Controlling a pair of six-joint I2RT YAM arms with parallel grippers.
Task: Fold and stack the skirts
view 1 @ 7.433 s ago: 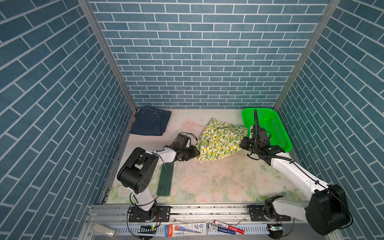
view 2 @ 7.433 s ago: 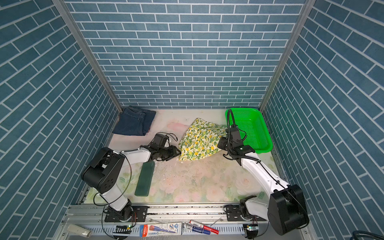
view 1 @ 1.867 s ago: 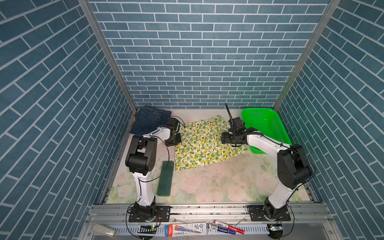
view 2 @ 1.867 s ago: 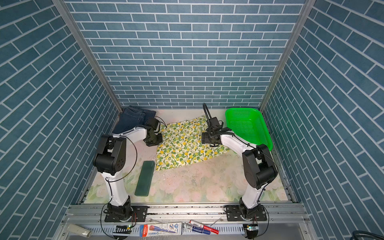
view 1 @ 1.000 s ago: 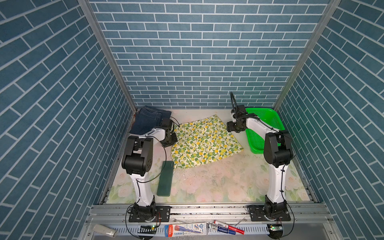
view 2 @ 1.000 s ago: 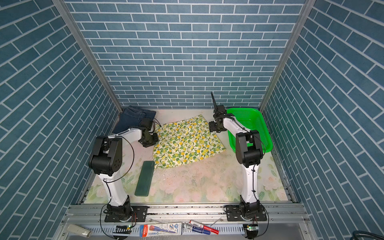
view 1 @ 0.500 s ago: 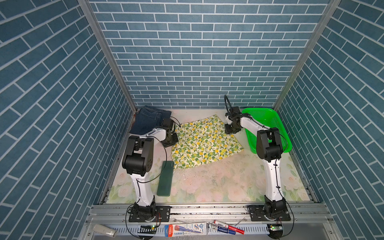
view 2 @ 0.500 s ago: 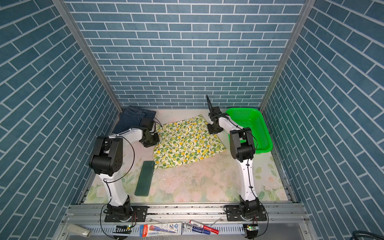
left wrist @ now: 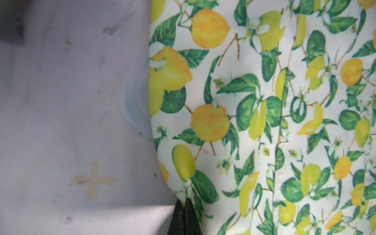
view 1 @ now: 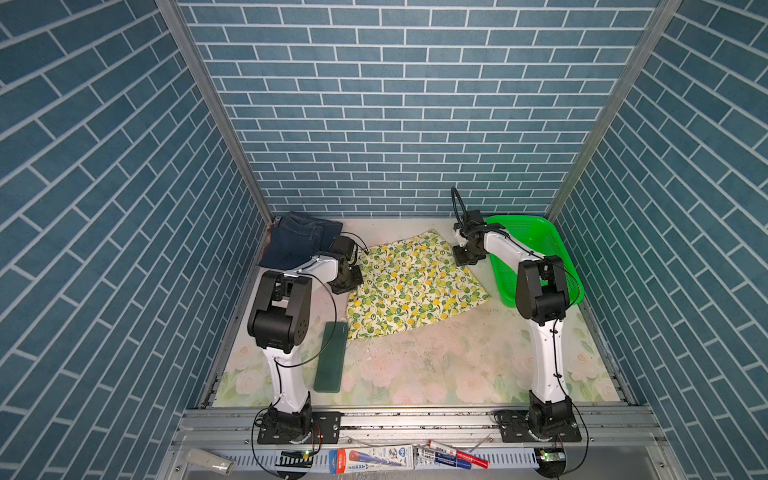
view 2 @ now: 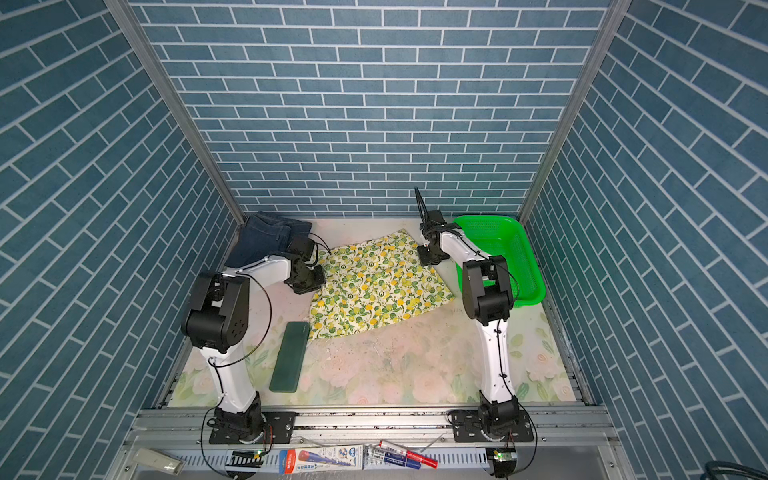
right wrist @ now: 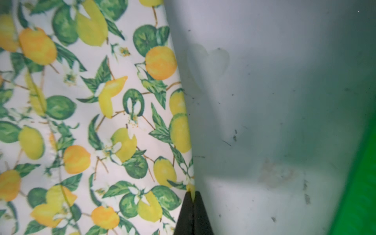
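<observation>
The lemon-print skirt [view 1: 415, 286] [view 2: 378, 286] lies spread flat at the back middle of the table. My left gripper [view 1: 348, 286] [view 2: 311, 286] is low at its left edge. The left wrist view shows it [left wrist: 185, 203] shut on a pinch of that edge of the printed cloth [left wrist: 264, 122]. My right gripper [view 1: 465, 259] [view 2: 428, 259] is at the skirt's right edge. In the right wrist view it [right wrist: 192, 196] is shut on the side edge of the cloth [right wrist: 91, 122]. A folded denim skirt [view 1: 303, 243] [view 2: 268, 239] lies in the back left corner.
A green mesh basket [view 1: 536, 232] [view 2: 505, 232] stands at the back right, just beyond the right gripper. A flat dark green pad [view 1: 331, 357] [view 2: 289, 357] lies front left of the lemon skirt. Brick-pattern walls close in the sides and back.
The right gripper came from the basket's side to the skirt's right edge and closed on it. The left gripper stayed shut on the left edge. The skirt was bunched up and now lies flat.
</observation>
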